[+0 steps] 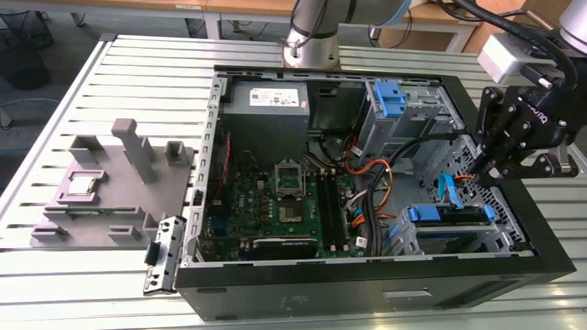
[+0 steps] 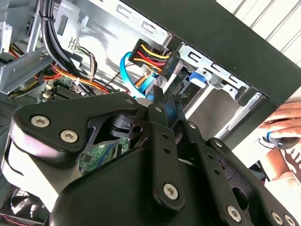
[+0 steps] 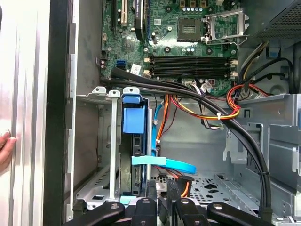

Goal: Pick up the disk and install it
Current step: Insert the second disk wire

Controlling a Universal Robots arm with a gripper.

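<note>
Your gripper (image 1: 483, 173) hangs at the right of the exterior view, over the open computer case (image 1: 367, 289), just above the lower drive cage (image 1: 458, 237) at the case's lower right corner. In both wrist views its black fingers (image 2: 159, 104) stand pressed close together with nothing between them, so you are holding nothing.

The disk (image 1: 447, 214) already sits in that lower drive cage: in the exterior view you see its blue carrier edge lying across the cage top, just below the gripper. In the first wrist view the disk (image 3: 136, 155) stands edge-on in the cage at centre-left of the frame, its blue end tab uppermost, with a light blue data cable (image 3: 164, 162) crossing just under it and reaching toward the fingertips at the bottom edge. In the second wrist view a connector with red, yellow and black wires (image 2: 153, 59) lies just beyond the fingertips, near the upper middle of the frame.

The motherboard (image 1: 284, 199) fills the case floor at centre, the power supply (image 1: 271, 103) sits above it, and the upper drive bay with its upright blue bracket (image 1: 392, 100) stands at upper right. A grey fixture (image 1: 110, 185) rests on the slatted desk (image 1: 55, 275) at the left of the exterior view. A person's hand (image 2: 282, 129) shows at the right edge of the second wrist view.
</note>
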